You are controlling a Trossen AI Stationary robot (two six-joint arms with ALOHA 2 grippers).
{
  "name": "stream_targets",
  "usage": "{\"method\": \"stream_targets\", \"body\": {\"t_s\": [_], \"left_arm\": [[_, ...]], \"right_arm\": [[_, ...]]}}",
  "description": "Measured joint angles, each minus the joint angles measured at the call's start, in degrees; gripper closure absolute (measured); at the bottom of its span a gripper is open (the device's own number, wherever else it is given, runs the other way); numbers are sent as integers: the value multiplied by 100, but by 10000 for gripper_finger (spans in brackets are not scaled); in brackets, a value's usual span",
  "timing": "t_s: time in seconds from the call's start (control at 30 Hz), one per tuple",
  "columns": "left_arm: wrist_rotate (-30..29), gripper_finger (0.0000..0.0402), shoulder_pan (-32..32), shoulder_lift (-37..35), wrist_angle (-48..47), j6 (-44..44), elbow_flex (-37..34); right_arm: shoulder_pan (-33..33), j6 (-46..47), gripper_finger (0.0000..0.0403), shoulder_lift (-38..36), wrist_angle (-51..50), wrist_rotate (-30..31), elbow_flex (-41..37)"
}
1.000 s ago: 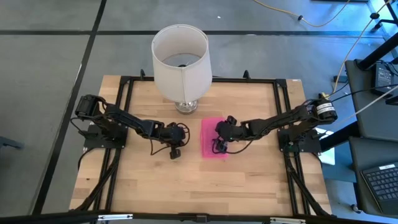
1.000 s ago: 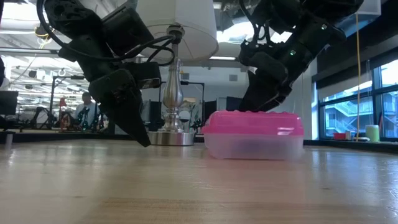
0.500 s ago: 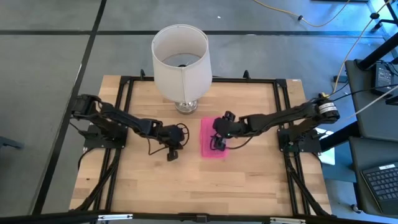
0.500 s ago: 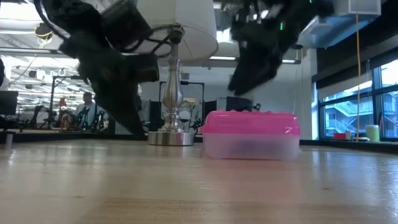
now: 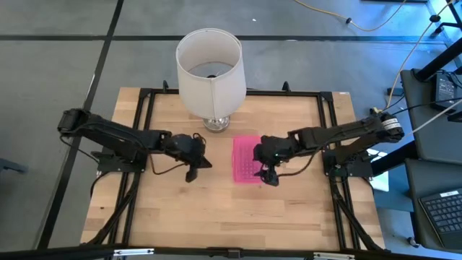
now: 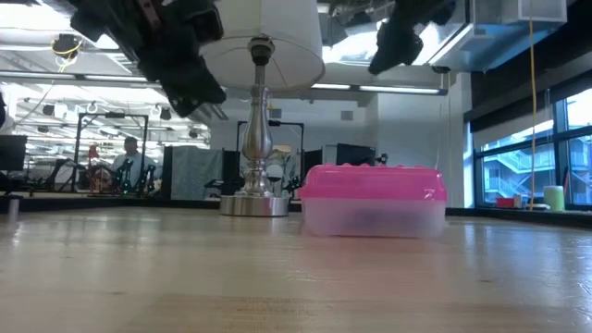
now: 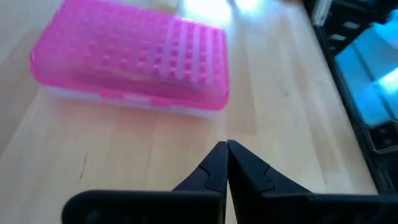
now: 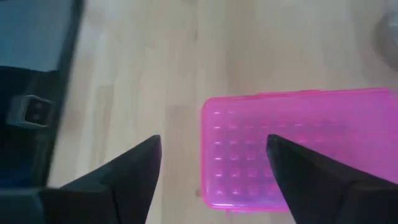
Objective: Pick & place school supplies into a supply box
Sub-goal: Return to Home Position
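Note:
The supply box (image 5: 246, 159), clear plastic with a pink bumpy lid, lies shut and flat on the wooden table, in front of the lamp. It also shows in the low view (image 6: 375, 199) and both wrist views (image 7: 130, 65) (image 8: 298, 149). No pencils, pens or scissors show outside it. My left gripper (image 5: 193, 171) (image 7: 227, 148) is shut on nothing and hovers left of the box, pointing at it. My right gripper (image 5: 271, 175) (image 8: 213, 142) is open and hangs above the box's right side. Both are raised well above the tabletop in the low view.
A white lamp (image 5: 209, 68) with a metal foot (image 6: 254, 205) stands just behind the box, near the table's far edge. A black frame (image 5: 148, 97) runs along the table's sides. Bare wood lies in front of the box. A person sits in the room far behind (image 6: 129, 166).
My right gripper has left the top of the box's lid and risen. My left gripper has risen from near the tabletop and drawn back a little toward the table's left. The box has stayed shut on the table.

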Motion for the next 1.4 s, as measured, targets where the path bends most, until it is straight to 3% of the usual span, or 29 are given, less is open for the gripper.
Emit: {"method": "stream_targets", "body": {"t_s": [0.2,0.43,0.67,0.9,1.2,1.4], "left_arm": [[579,398,441,-1216,634,216,-823],[1417,398,1262,-3165,1047,287,-1893],[1801,398,1945,-4765,1038,455,-2528],[2455,398,2620,-5768,1037,329,-2904],[2354,398,3236,-6501,1096,206,-3268],[2373,398,3566,-6851,1208,97,-3580]], "right_arm": [[-144,382,108,-1105,1261,-559,-1585],[-268,517,108,-3403,2920,-244,-3640],[-616,622,108,-5363,3211,-257,-5030],[-938,348,108,-6894,3153,-869,-5573],[-1155,130,108,-8239,2661,-999,-5879],[-1283,-196,108,-8294,2733,-917,-5956]]}}
